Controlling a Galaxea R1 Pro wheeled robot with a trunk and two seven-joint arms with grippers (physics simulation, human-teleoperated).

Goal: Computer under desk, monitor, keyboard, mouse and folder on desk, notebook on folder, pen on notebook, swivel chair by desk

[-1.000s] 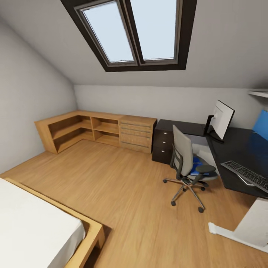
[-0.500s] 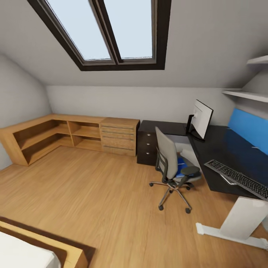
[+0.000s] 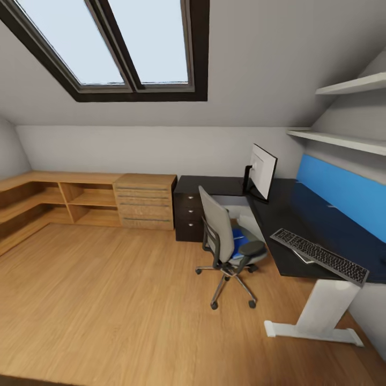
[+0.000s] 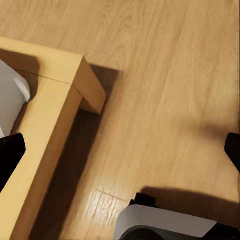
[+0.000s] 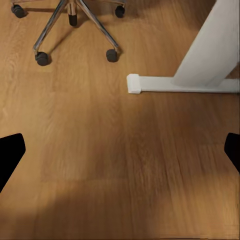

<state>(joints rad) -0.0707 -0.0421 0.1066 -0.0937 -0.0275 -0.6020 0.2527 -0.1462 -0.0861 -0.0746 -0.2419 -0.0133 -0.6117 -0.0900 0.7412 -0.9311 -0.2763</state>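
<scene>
The swivel chair [image 3: 228, 244] stood just off the desk [image 3: 300, 220] front edge with the blue folder [image 3: 239, 239] on its seat, while the monitor [image 3: 262, 171] sat at the desk's back corner and the keyboard [image 3: 319, 255] lay near its front edge. Both claws hung over bare floor, left gripper [image 4: 120, 152] and right gripper [image 5: 120, 150] each with fingers spread wide apart, the right one near the desk's white leg [image 5: 207, 55].
</scene>
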